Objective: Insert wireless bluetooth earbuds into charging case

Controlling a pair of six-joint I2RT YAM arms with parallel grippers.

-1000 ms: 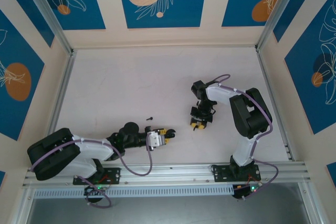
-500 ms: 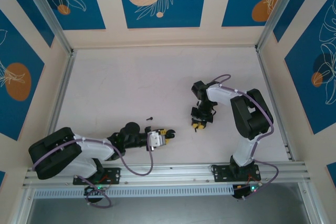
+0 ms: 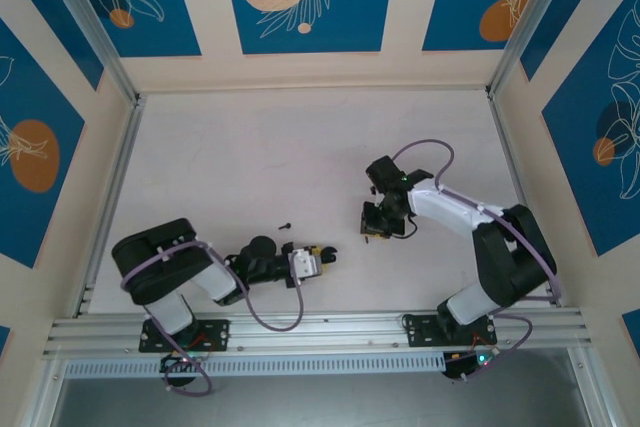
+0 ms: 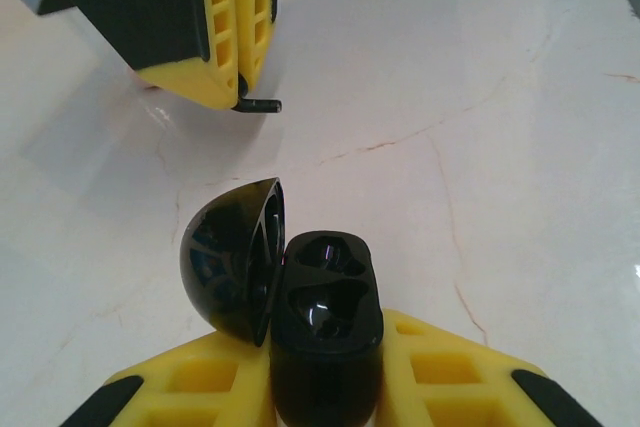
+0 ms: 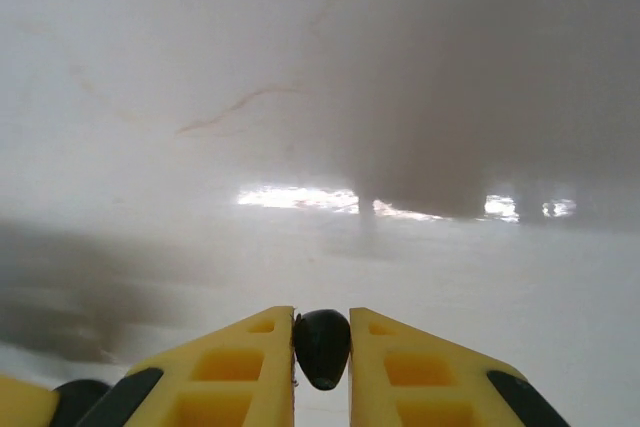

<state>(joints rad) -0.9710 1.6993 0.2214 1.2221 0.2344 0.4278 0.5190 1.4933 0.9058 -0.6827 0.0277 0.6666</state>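
Top external. Q: Room to move?
A: Table [image 3: 250, 147] is bare across its far half, and the walls [image 3: 110, 187] are well apart from both claws. Left claw [image 3: 322, 255] sits low, near the front rail [image 3: 320, 325]. Right claw [image 3: 374, 235] is near it, not touching. Loose earbud [image 3: 286, 223] lies on the table just beyond the left arm's wrist.

Left wrist. Q: Grip?
A: Left claw is clamped on the case [image 4: 325, 337], which is upright with its lid [image 4: 232, 259] swung open to the left and two wells showing. Right claw hangs beyond the case, apart from it, jaws almost together, with the earbud [image 4: 258, 104] stem poking out at the tip. Cannot tell whether the stem touches the table. Bare table to the right.

Right wrist. Q: Grip?
A: Right claw is pinched tight on the black earbud at the fingertips. Table ahead is open and blurred.
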